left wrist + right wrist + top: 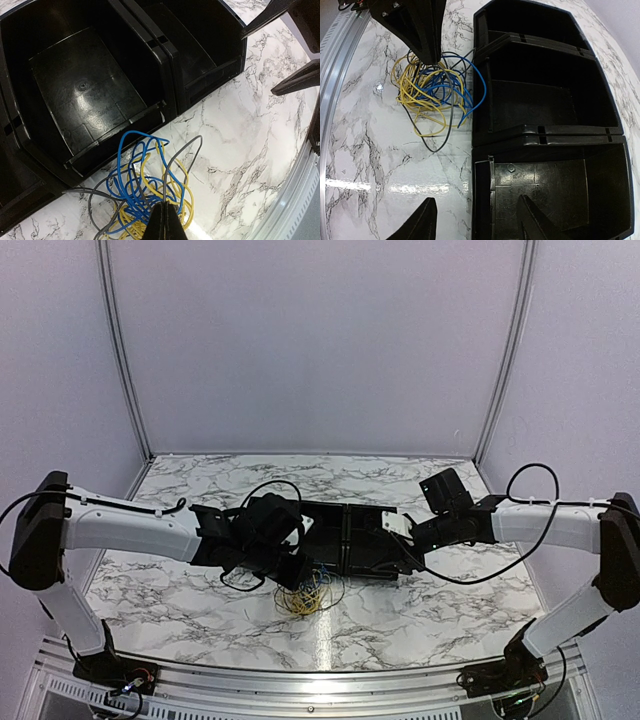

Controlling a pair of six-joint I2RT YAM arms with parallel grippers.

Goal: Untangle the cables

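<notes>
- The white marble-patterned table (200, 590) fills the lower half of the overhead view. A silver metal rail (300, 680) runs along its bottom edge.
- A black plastic tray (540, 135) with walled compartments takes up the right side of my right wrist view. In the overhead view it sits at centre frame, between my two arms.
- The three compartments in that wrist view show only their own black floors.
- The tangle of thin yellow, blue and grey cables (432, 92) lies on the marble in the upper left of the right wrist view, just beside the tray's left wall. One blue loop reaches that wall.
- In the overhead view the cables (310, 595) sit just below the tray's lower edge, at centre frame.
- My left gripper (164, 212) rises from the bottom centre of its own view. Its fingers are pressed together with the tips in the tangle, pinching strands, though I cannot tell which ones.
- My right gripper (476, 199) is spread wide at the bottom of its view and has hold of nothing. One finger is over the marble and the other over the lowest compartment, with the tray wall between them.
</notes>
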